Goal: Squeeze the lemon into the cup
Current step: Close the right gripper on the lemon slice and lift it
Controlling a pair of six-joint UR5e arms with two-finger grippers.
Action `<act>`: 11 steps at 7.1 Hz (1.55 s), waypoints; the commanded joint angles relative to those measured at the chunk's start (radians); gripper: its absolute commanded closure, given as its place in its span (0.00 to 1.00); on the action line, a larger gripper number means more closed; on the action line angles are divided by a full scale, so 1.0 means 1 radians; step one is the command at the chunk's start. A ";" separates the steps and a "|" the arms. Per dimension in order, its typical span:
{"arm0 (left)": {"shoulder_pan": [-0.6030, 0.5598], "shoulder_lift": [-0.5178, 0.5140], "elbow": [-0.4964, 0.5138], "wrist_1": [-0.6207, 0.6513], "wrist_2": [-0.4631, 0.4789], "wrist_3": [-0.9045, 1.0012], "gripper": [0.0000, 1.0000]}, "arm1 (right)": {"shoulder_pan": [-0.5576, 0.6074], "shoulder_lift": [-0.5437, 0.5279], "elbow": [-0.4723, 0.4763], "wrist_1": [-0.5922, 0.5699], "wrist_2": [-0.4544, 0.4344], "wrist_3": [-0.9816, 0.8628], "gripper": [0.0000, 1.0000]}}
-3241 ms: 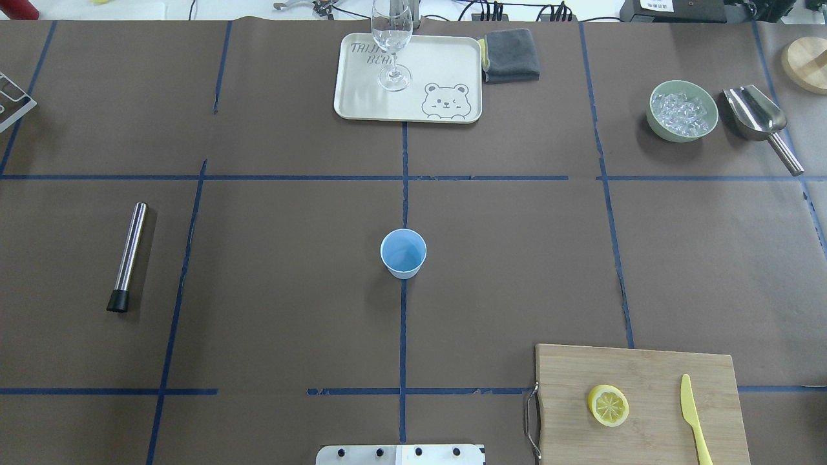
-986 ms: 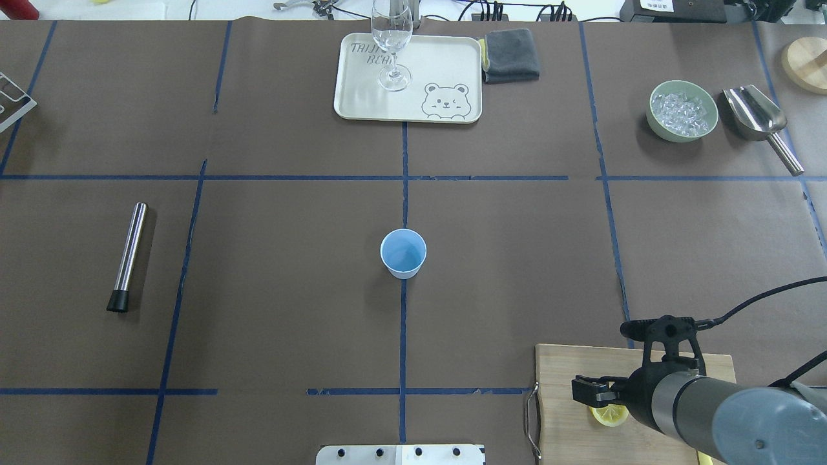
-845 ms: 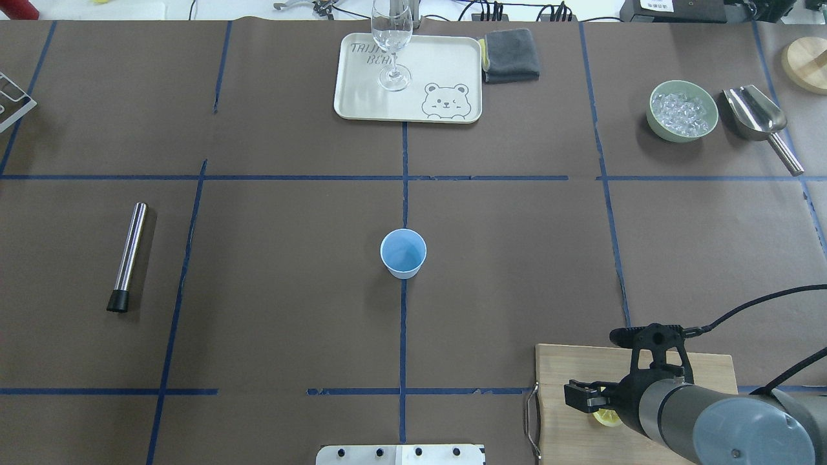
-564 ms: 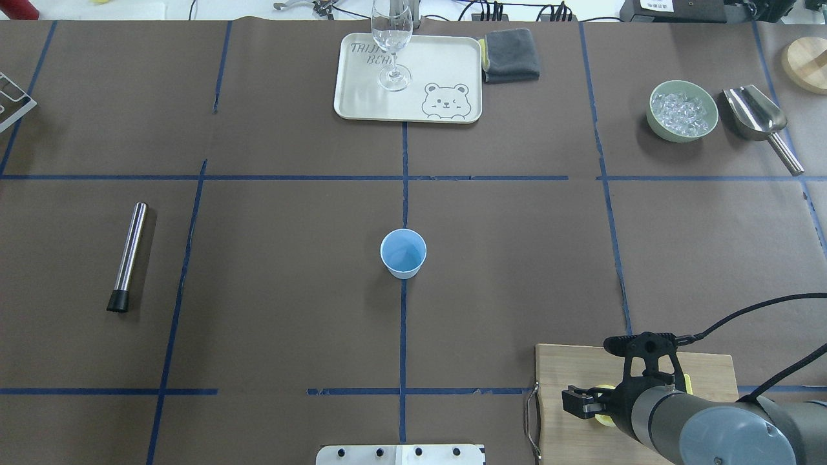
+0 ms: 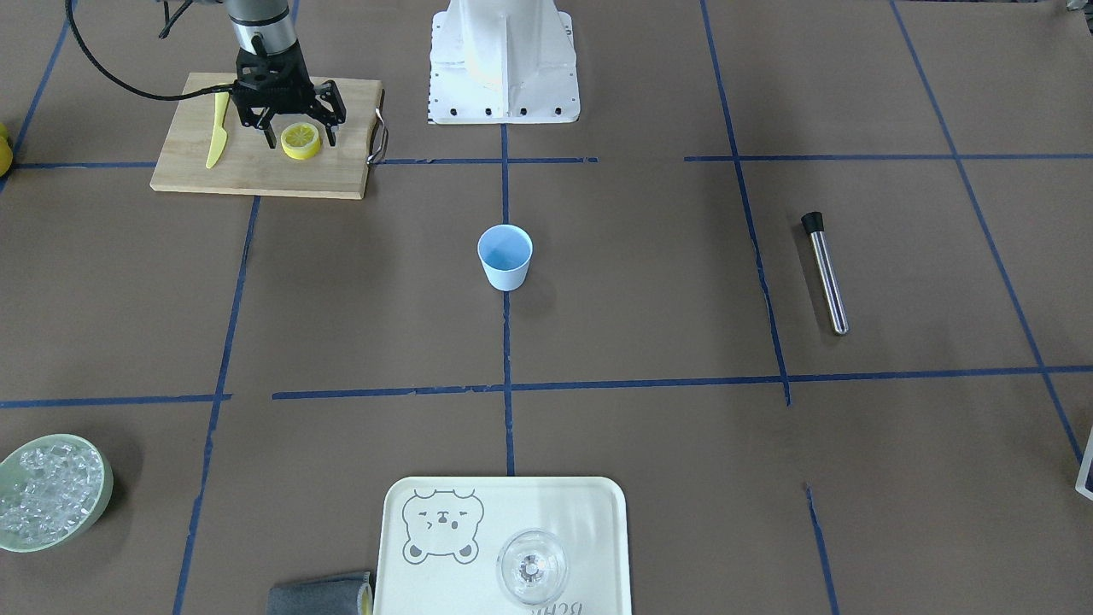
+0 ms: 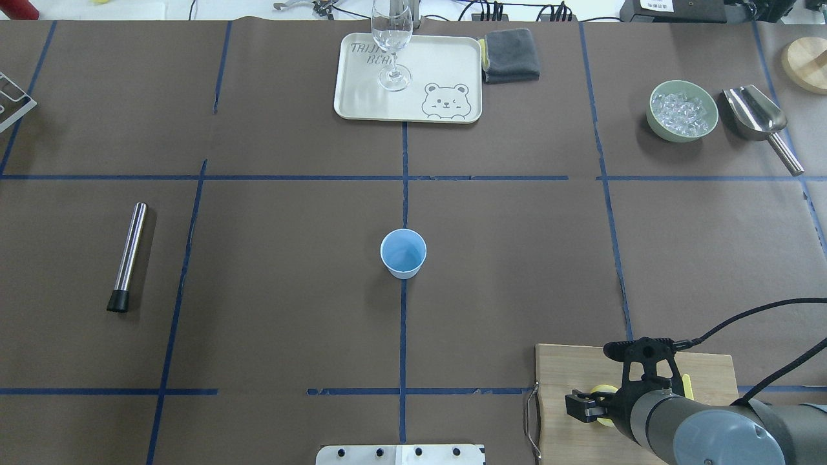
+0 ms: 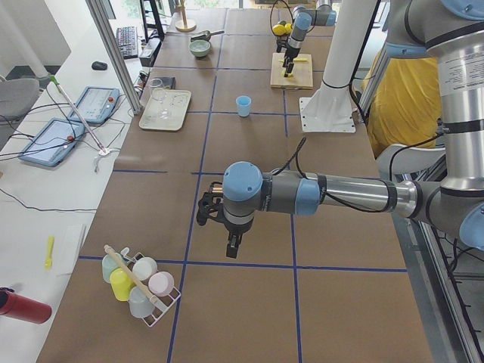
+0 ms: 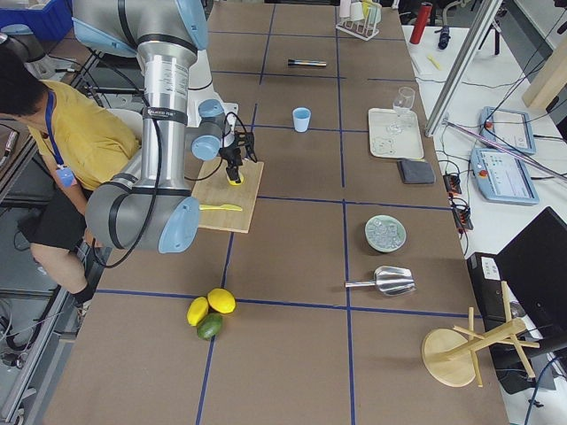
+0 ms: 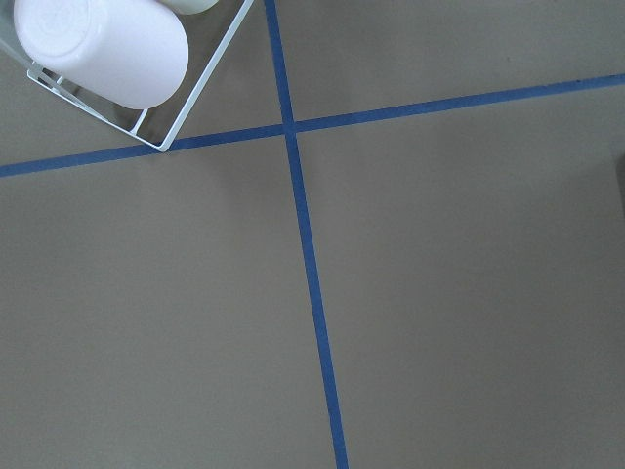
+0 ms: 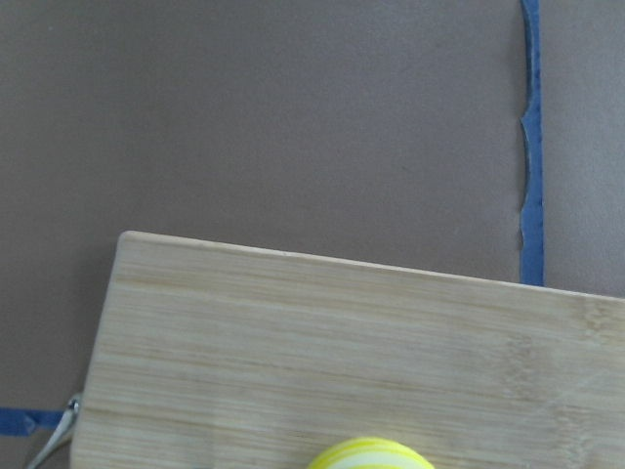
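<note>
Exterior front-facing: right jaws gape astride the yellow lemon [image 5: 301,141], cut face up; left jaws unclear.

Table [image 6: 258,258] with cup [image 6: 403,253], tray [image 6: 362,97], maybe cloth [image 6: 512,55]

a yellow knife [image 5: 216,137] lies on a wooden cutting board [image 5: 256,179]. a stemmed glass [image 6: 391,39] stands on a bear-print tray [image 6: 342,103], with a folded grey cloth [image 6: 512,57] just beside it. a green bowl of ice [image 6: 654,126] sits near a metal scoop [image 6: 756,116].
</note>
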 commanded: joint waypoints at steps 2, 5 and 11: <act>-0.001 0.000 -0.001 0.000 0.000 0.000 0.00 | -0.008 -0.004 -0.007 -0.001 0.003 0.000 0.02; -0.001 0.000 -0.003 0.000 0.002 0.000 0.00 | -0.025 -0.004 -0.008 -0.001 0.004 0.000 0.04; -0.001 0.000 -0.010 0.002 0.002 0.000 0.00 | -0.023 -0.016 -0.008 -0.001 0.007 0.000 0.61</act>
